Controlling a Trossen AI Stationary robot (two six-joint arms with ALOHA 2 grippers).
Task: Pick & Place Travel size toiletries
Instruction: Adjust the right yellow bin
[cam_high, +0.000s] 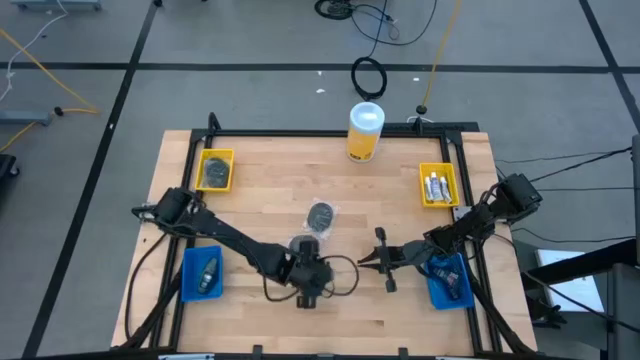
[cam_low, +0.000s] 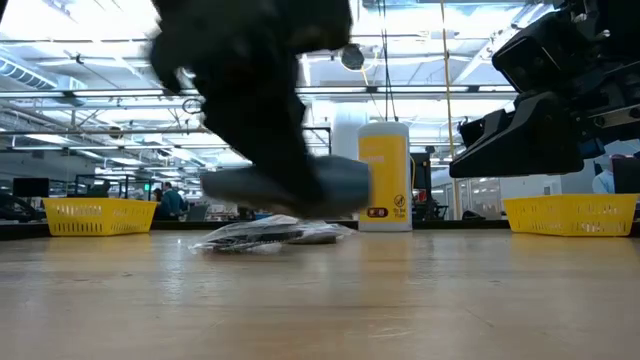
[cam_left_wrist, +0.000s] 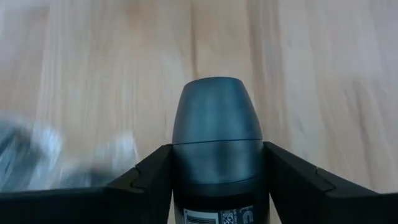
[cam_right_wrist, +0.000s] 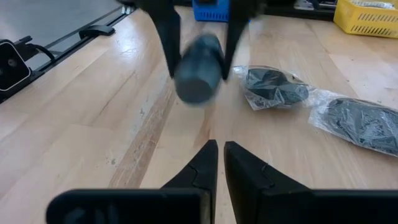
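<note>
High view showed the left end effector (cam_high: 306, 262) near the table's (cam_high: 270, 190) near middle, clamped around a dark grey oblong bottle (cam_left_wrist: 216, 143) lifted above the wood. Just beyond it lay a wrapped dark disc (cam_high: 321, 215). The right end effector (cam_high: 383, 262) hovered just to the right, fingers (cam_right_wrist: 202, 167) nearly together, empty. A yellow container (cam_high: 364, 131) stood at the far edge.

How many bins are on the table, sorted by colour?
Yellow bins: 2
Blue bins: 2
Total: 4
</note>
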